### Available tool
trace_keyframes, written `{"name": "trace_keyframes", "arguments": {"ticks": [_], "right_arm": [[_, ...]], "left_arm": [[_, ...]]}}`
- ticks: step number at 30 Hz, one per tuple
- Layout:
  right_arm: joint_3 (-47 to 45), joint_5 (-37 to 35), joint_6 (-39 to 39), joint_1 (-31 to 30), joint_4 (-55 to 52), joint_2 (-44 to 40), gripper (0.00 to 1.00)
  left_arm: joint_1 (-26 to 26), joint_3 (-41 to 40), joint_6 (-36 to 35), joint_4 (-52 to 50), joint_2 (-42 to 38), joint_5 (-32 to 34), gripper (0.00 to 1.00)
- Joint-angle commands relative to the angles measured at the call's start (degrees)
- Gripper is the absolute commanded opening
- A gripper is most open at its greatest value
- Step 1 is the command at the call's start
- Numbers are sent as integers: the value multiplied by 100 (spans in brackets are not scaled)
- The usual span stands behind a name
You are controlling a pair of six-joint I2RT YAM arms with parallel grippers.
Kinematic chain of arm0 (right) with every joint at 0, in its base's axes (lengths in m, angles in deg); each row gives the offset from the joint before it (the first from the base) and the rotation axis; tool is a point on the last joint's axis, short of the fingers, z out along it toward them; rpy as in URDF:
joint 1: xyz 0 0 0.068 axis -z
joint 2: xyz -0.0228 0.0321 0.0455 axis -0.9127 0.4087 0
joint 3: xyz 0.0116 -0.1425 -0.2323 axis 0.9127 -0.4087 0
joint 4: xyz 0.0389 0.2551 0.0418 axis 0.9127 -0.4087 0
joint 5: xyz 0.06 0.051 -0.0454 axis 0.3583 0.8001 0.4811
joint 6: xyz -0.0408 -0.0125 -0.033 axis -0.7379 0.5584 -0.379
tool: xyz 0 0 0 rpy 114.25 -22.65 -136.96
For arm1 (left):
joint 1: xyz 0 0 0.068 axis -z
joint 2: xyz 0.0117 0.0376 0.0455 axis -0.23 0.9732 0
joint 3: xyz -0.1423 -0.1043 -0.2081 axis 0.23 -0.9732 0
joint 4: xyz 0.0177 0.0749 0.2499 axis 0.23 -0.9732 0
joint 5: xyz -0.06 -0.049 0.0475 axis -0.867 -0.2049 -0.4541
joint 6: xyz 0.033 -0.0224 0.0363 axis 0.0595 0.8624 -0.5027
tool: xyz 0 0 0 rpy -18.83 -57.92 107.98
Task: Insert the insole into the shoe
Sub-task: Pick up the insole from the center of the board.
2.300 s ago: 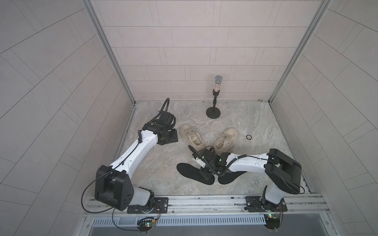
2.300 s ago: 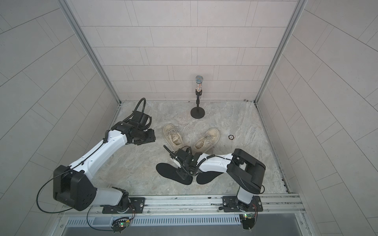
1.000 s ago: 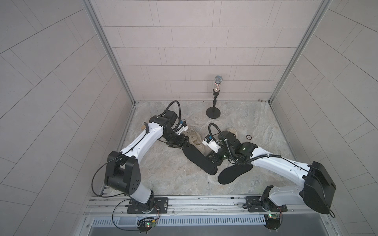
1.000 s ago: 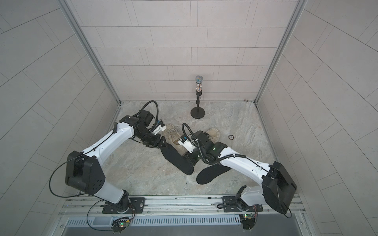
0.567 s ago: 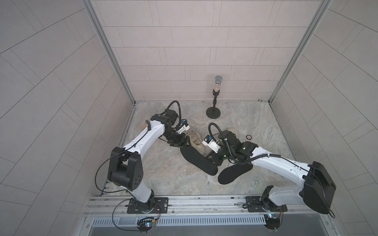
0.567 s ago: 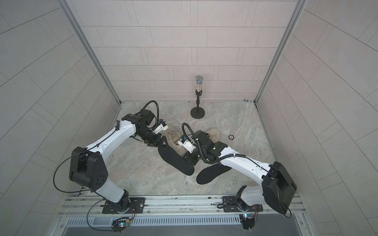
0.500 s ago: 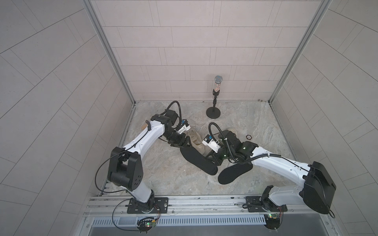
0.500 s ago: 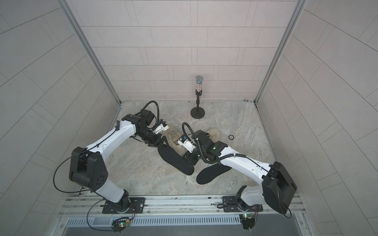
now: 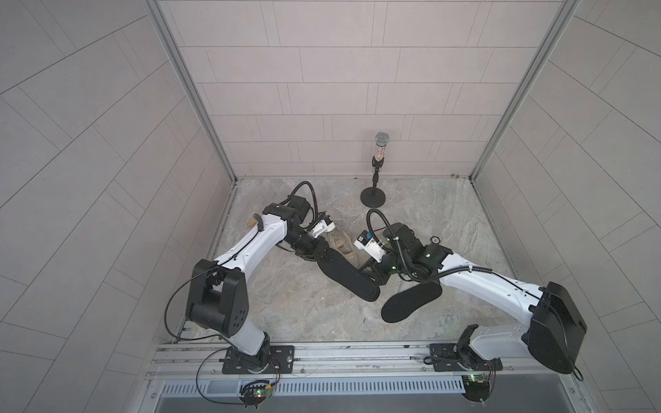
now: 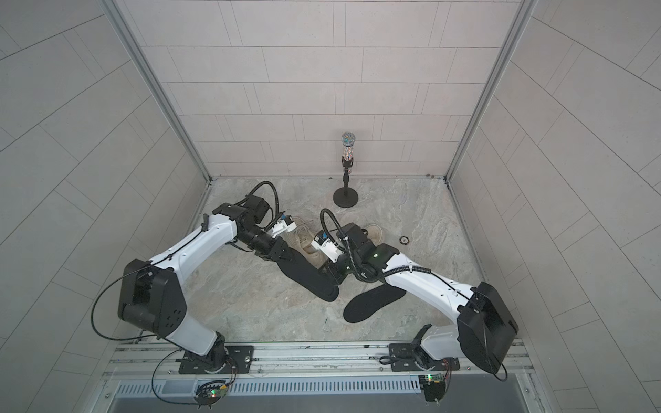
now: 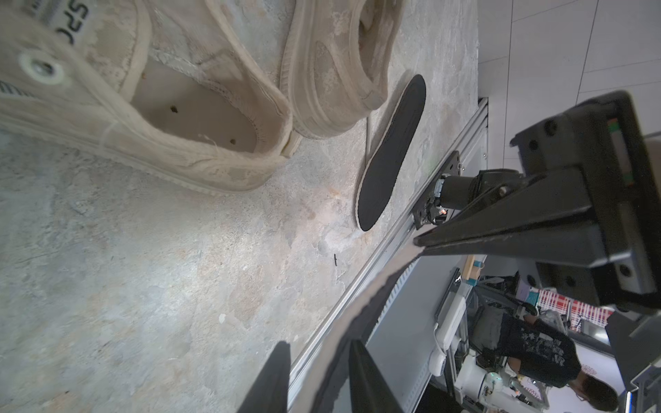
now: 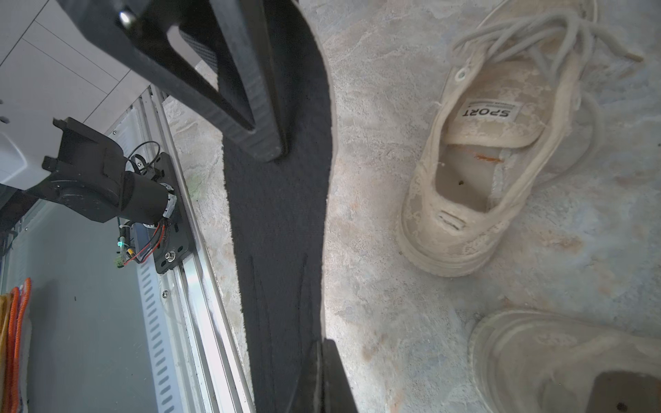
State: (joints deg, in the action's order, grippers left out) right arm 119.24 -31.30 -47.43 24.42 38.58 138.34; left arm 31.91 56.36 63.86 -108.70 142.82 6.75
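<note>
A black insole [image 9: 343,273] hangs above the floor, held at one end. My left gripper [image 9: 318,252] is closing on the end nearest the beige shoe [image 9: 345,243]. In the left wrist view the insole [image 11: 361,304] runs between the left gripper's [image 11: 320,375] fingers. My right gripper [image 12: 322,375] is shut on the insole's [image 12: 282,214] side edge. The shoe [image 12: 483,161] lies with its empty mouth up, laces loose. A second beige shoe [image 10: 373,232] lies mostly under the right arm.
A second black insole [image 9: 411,302] lies flat on the stone floor near the front. A microphone on a stand [image 9: 375,171] stands at the back wall. A small ring [image 9: 434,239] lies to the right. A metal rail [image 9: 322,352] runs along the front edge.
The left gripper's jaws have closed in on the insole's end. The insole and the right arm have hardly moved.
</note>
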Motion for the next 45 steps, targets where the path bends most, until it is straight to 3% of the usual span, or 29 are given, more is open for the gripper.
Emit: {"name": "trace_keyframes", "arguments": {"ticks": [1,5,6,9,13,17,23,24,27,29,30,33,35,44,45], "right_arm": [[117,152,-172,14,129,66,0],[126,57,-174,19,139,34,3],[137,56,-182,23,137,26,10],[177,155,-146,99,181,22,47],[384,609,-145,274,251,107,63],[634,1200,-263,357,218,341,68],[866,1775,-276,355,212,728,67],[867,1856,-225,357,251,751,66],[792,1904,-6,331,442,656,47],[657,1534,205,269,659,455,31],[595,1260,231,203,672,354,31],[396,163,48,-99,564,134,48],[217,-291,-87,-251,620,81,54],[-260,-346,-498,-479,1471,135,72],[-269,-404,-557,-515,1509,147,90]], "left_arm": [[-14,-28,-75,38,-203,-239,24],[17,0,-79,32,-210,-316,0],[12,-6,-72,30,-230,-342,0],[67,-8,-65,31,-307,-455,0],[259,99,-104,-47,-391,-604,0],[425,253,-99,-66,-415,-685,0],[508,474,-114,-56,-369,-903,0],[507,502,-114,-57,-363,-931,0],[490,541,136,69,-361,-550,0],[434,541,397,139,-281,-159,0],[397,527,508,174,-232,-101,0],[319,399,933,486,-145,-116,0],[316,355,1175,687,-175,-229,0],[297,444,1538,682,-107,-589,0],[292,442,1554,689,-109,-624,0]]}}
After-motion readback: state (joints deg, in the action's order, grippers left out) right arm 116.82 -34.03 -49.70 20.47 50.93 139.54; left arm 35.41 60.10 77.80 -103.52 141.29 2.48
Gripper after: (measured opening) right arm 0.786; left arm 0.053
